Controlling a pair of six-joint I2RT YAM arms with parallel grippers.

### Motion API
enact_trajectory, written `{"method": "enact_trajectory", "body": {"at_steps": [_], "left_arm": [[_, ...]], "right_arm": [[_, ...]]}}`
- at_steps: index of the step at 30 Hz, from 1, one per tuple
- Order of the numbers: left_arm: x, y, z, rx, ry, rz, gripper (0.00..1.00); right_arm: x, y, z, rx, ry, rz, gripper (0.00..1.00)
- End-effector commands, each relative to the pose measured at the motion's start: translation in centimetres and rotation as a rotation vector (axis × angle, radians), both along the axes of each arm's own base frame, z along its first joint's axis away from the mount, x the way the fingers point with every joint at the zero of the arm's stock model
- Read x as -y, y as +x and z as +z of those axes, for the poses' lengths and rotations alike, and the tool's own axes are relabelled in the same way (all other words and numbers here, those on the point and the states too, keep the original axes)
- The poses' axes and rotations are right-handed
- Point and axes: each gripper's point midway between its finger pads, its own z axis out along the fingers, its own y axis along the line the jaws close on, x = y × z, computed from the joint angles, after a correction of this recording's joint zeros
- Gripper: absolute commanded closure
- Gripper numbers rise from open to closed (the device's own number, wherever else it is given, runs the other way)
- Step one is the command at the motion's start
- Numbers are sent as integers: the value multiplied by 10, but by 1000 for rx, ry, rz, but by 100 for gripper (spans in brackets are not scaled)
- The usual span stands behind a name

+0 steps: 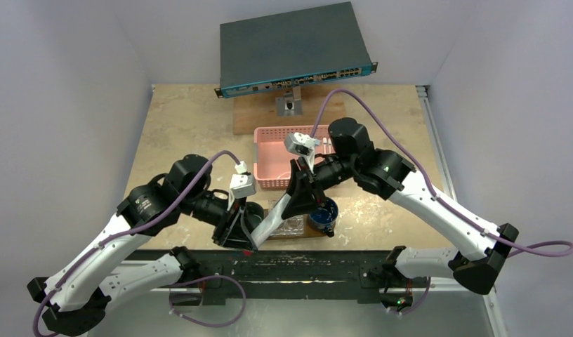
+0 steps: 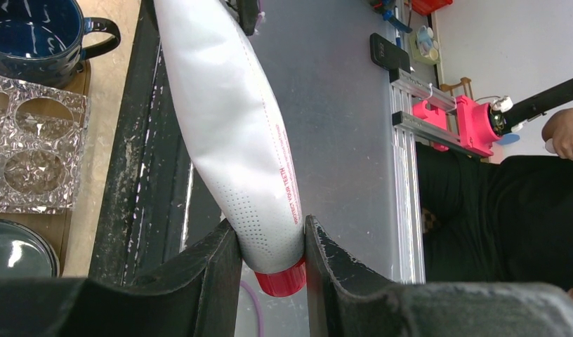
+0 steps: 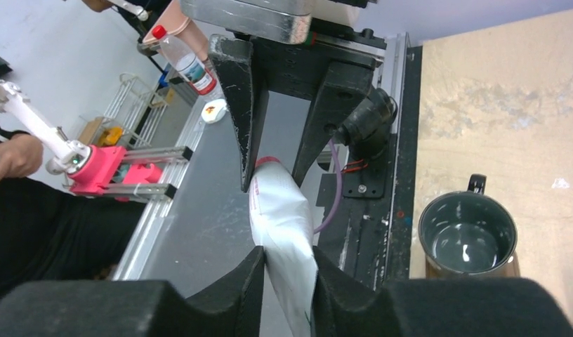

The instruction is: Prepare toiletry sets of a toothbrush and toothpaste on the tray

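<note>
One white soft plastic toothpaste tube (image 2: 231, 133) with a red screw cap (image 2: 281, 281) hangs in the air between the two pincers, over the black rail at the near table edge. Its long axis runs slantwise. The cap end points towards the arm bases and the flat end up towards the right pincer.

The left pincer (image 2: 272, 226) is closed on the tube's shoulder, just above the cap. The right pincer (image 3: 289, 254) is closed on the tube further along, both pads pressed against its sides.

Just beyond the left pincer lies one dark-brown wooden tray (image 2: 71, 242). On it are two mugs, a glossy dark-blue mug (image 2: 31, 31) and a dark grey mug (image 2: 17, 256). One clear embossed plastic holder with round wells (image 2: 34, 151) lies between them.

One pink perforated plastic basket (image 1: 273, 151) sits farther out, beyond both pincers.
</note>
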Motion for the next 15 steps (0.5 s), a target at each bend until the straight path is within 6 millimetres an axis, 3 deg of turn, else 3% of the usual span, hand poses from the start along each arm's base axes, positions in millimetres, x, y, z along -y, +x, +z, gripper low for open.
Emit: {"method": "enact_trajectory", "body": {"at_steps": [1,3,9,10,15], "left_arm": [[2,3,19,79,-67,-15,100],[3,4,17,74,-62,-14,100],[5,10,12,70,-39,12,97],[6,12,12,71,-36,21,85],[9,20,12,85,-38,58,50]], "right_arm": [[-2,-1,13,27,24,4,79],[-3,-1,12,27,25,4,98],[-4,-1,11,40,34,-6,100],[-3,-1,12,40,36,-9,100],[-2,-2,14,43,42,-21,100]]}}
